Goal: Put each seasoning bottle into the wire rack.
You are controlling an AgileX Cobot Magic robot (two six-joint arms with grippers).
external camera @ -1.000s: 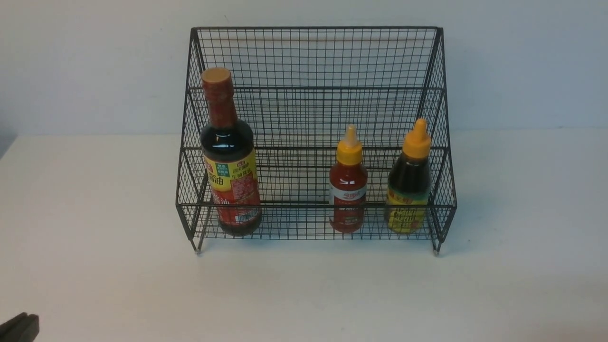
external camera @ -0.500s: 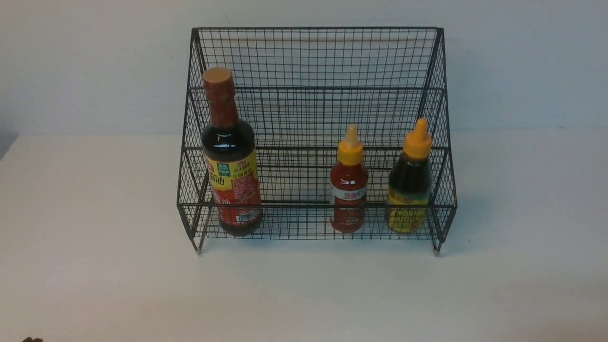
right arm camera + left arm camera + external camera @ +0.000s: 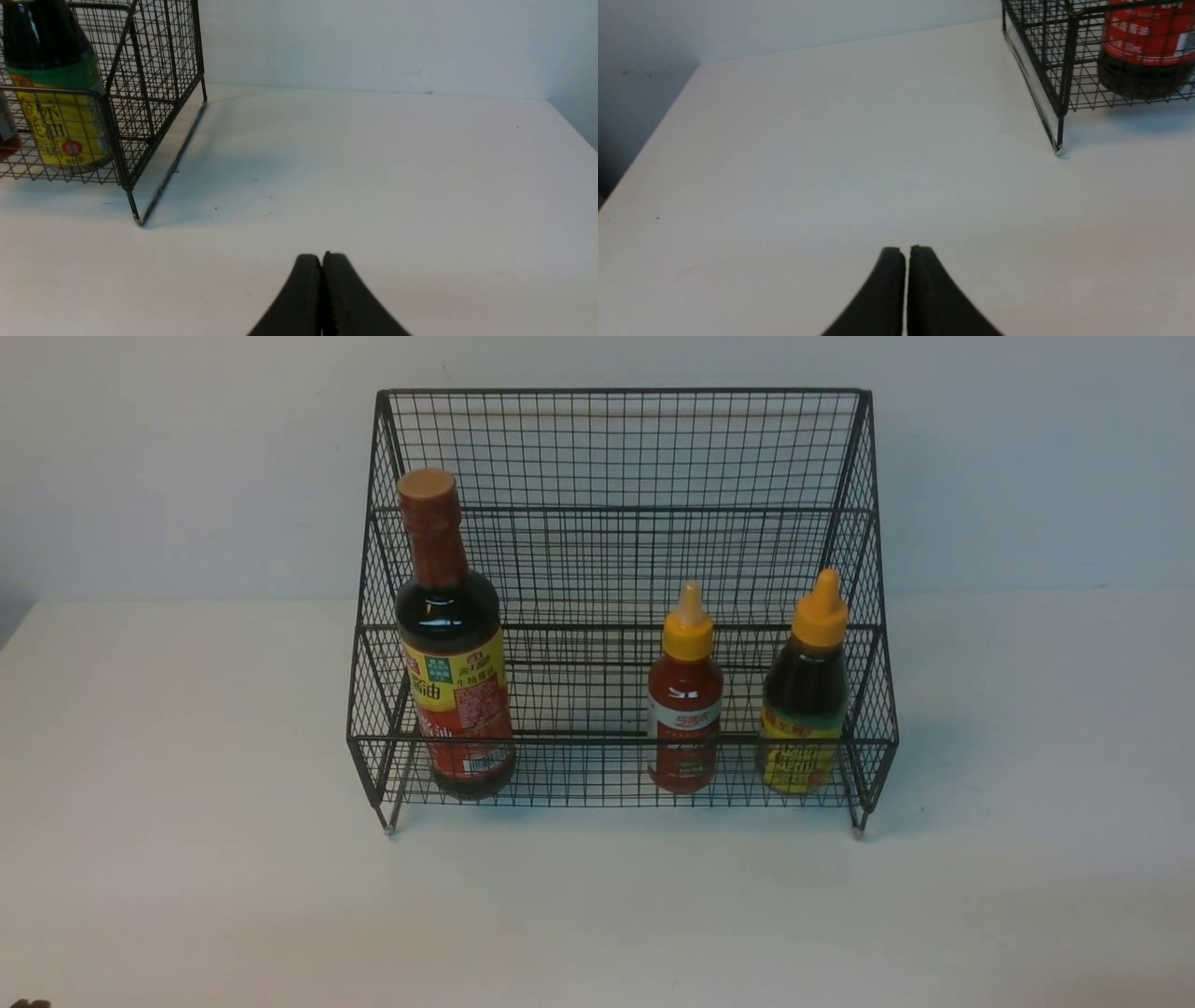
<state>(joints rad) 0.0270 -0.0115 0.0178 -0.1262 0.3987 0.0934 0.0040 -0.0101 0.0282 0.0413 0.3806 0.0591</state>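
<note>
Here we see our left claw [image 3: 906,252] clenched, its smooth black fingers pressed together over the matte white surface [image 3: 187,756]. In the black wire rack [image 3: 616,457], on the lower tier, stand upright the tall glossy dark bottle [image 3: 453,644], the small red bottle [image 3: 685,695] and the squat dark bottle [image 3: 805,691]. Our right claw [image 3: 322,259] is clenched too, holding nothing.

The wire rack [image 3: 616,457] was thin black metal mesh. The tall dark bottle [image 3: 454,644] looked glossy, with a printed paper label. The 2 smaller bottles wore smooth yellow plastic caps. The tabletop [image 3: 187,803] was smooth, matt white. The fingers [image 3: 892,289] looked matt black.
</note>
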